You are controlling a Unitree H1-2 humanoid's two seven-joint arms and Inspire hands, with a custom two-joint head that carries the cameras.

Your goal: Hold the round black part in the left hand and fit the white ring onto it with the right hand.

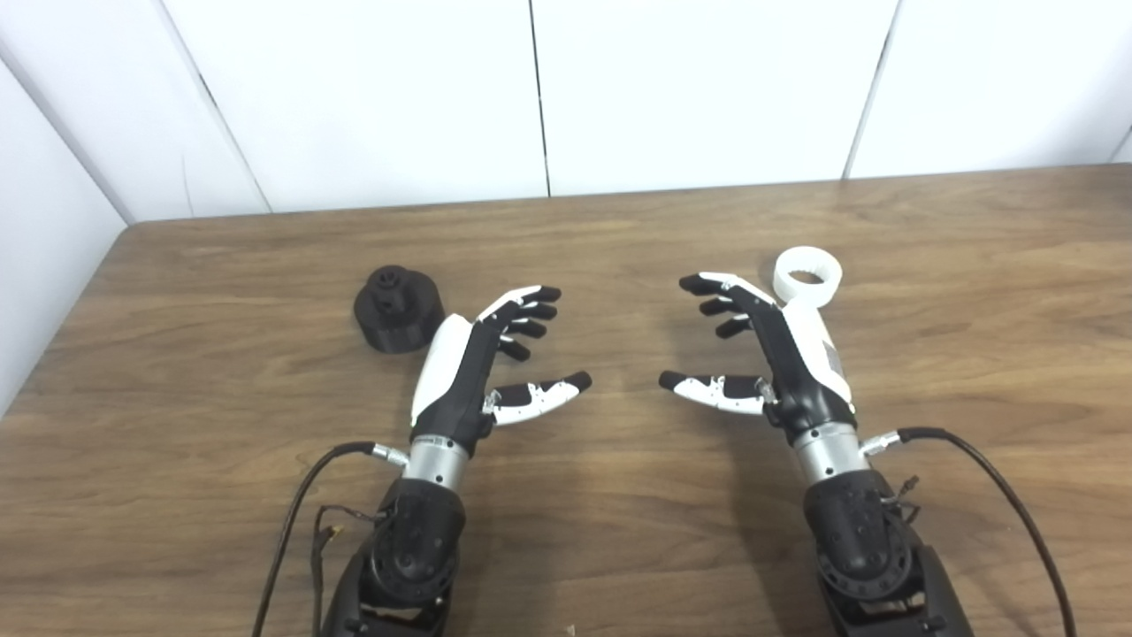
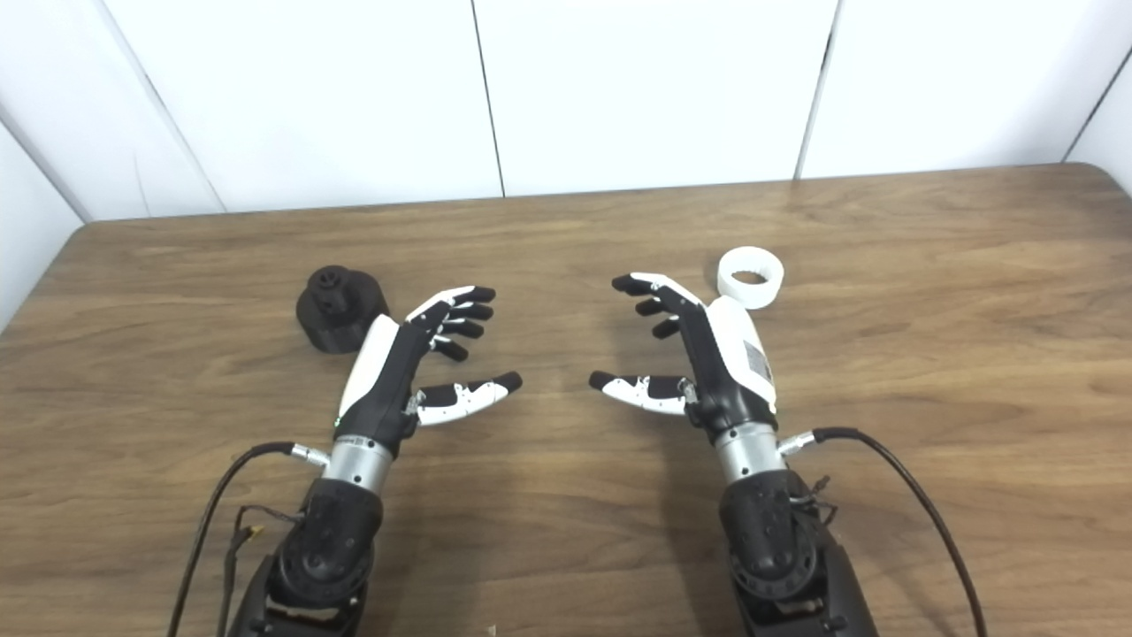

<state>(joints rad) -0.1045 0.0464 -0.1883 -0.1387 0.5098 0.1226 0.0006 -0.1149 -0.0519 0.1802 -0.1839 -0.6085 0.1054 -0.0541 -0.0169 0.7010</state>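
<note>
One round black part (image 1: 398, 309) and one white ring (image 1: 806, 276) sit on the wooden bench (image 1: 973, 292), well apart. The left robot hand (image 1: 482, 367) hangs near the black part, fingers spread and empty. The right robot hand (image 1: 769, 354) hangs just before the ring, equally spread and empty.

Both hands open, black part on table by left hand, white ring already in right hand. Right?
Not quite. In the left eye view the white ring lies on the table beyond the right hand, which is open and empty. The rest holds: left hand open, black part beside it.
</note>
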